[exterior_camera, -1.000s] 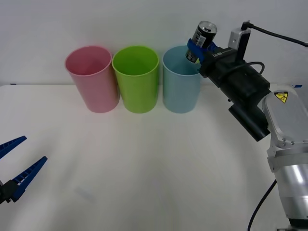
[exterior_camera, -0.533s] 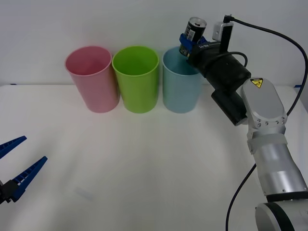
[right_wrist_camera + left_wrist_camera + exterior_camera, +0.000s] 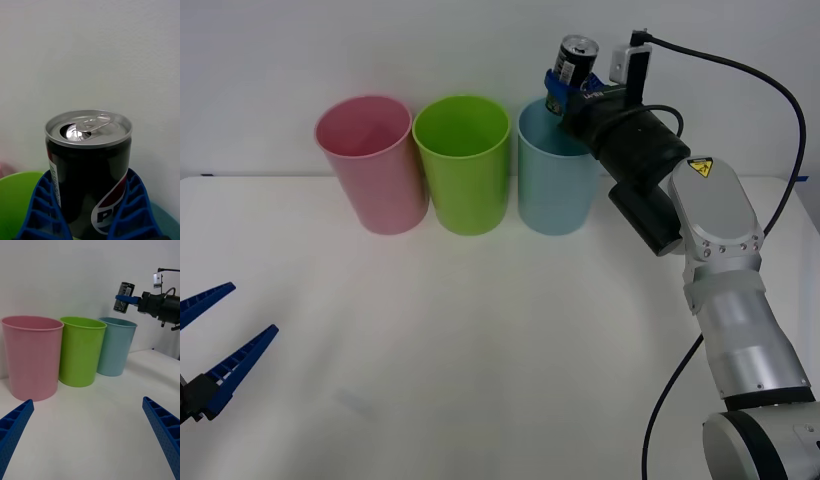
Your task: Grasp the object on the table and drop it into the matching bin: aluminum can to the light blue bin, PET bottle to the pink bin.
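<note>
The right gripper (image 3: 562, 88) holds the can (image 3: 574, 62), printed with a Pepsi logo, above the light blue bin (image 3: 555, 180). The left gripper (image 3: 215, 350) hangs wide open over the table (image 3: 480, 350).

right end effector (image 3: 564, 88) grips aluminum can (image 3: 574, 62) | above light blue bin (image 3: 555, 190)

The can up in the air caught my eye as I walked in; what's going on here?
The right claw is shut on a dark Pepsi can, holding it above the rim of the light blue bin, apparently about to drop it in. The lime green bin and pink bin stand beside it on the white table. The left claw waits open, high above the table's left side.
</note>
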{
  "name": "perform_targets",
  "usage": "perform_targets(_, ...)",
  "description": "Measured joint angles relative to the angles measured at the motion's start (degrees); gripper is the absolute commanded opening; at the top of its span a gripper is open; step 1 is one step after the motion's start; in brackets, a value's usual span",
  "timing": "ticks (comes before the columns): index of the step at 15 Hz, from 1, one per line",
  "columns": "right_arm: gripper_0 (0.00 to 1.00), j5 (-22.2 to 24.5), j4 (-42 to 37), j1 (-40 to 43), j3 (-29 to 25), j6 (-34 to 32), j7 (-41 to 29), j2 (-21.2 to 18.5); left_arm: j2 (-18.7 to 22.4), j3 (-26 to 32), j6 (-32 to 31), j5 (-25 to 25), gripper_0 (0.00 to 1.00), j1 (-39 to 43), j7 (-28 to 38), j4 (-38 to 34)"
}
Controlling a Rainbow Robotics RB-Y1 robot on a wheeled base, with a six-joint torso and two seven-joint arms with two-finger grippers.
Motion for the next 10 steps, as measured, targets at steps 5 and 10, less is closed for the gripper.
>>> perform_targets(5, 1.00, 0.0, 0.0, 0.1, -0.3, -0.3, 0.8, 0.0, 0.0, 0.0, 0.0, 0.0, 1.00, 0.0, 0.0, 0.0)
perform_targets(10, 1.00, -0.1, -1.6, 1.2, -1.2, -1.4, 1.0, -0.2, 0.0, 0.0, 0.0, 0.0, 1.00, 0.0, 0.0, 0.0)
